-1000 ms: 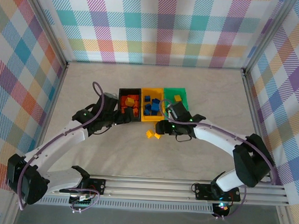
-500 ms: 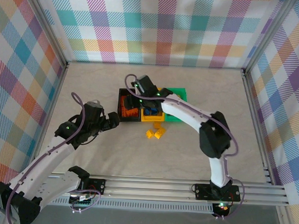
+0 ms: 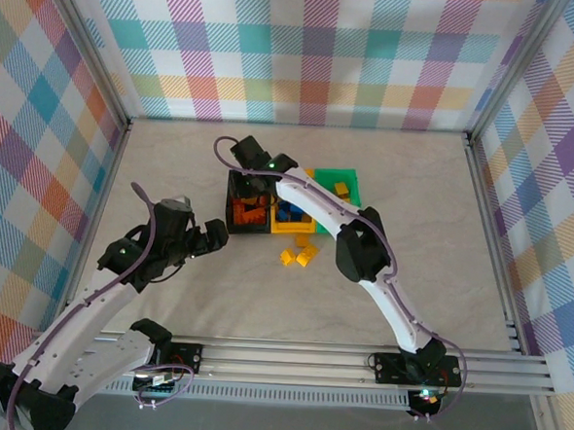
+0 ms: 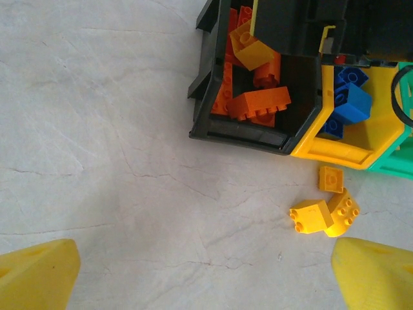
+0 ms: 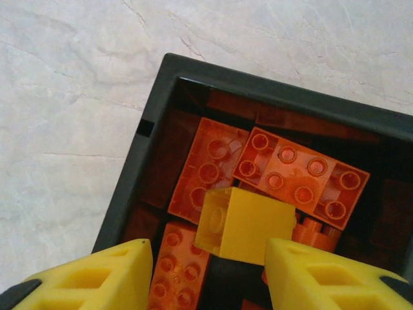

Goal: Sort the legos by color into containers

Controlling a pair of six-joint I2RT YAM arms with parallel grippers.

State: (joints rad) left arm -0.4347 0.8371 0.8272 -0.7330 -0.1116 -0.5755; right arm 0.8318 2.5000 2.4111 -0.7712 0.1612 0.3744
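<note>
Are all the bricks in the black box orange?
No, one yellow brick lies among the orange bricks inside the black bin.

Three bins: a black bin (image 4: 237, 133), a yellow bin (image 4: 335, 152), a green bin (image 4: 397, 166). Three yellow bricks (image 4: 312, 216) lie loose just near of them. One more yellow brick (image 5: 248, 226) lies in the black bin with at least four orange bricks (image 5: 300, 174).

The top camera looks down from above and behind the arm bases, far enough to take in the whole table (image 3: 431, 243). The left wrist camera looks down from mid height, with the black bin (image 4: 235, 132) ahead and right of the left fingers (image 4: 39, 274). The right wrist camera sits close over that bin, just beyond the right fingers (image 5: 97, 278). All three share its orange bricks (image 5: 290, 171).
</note>
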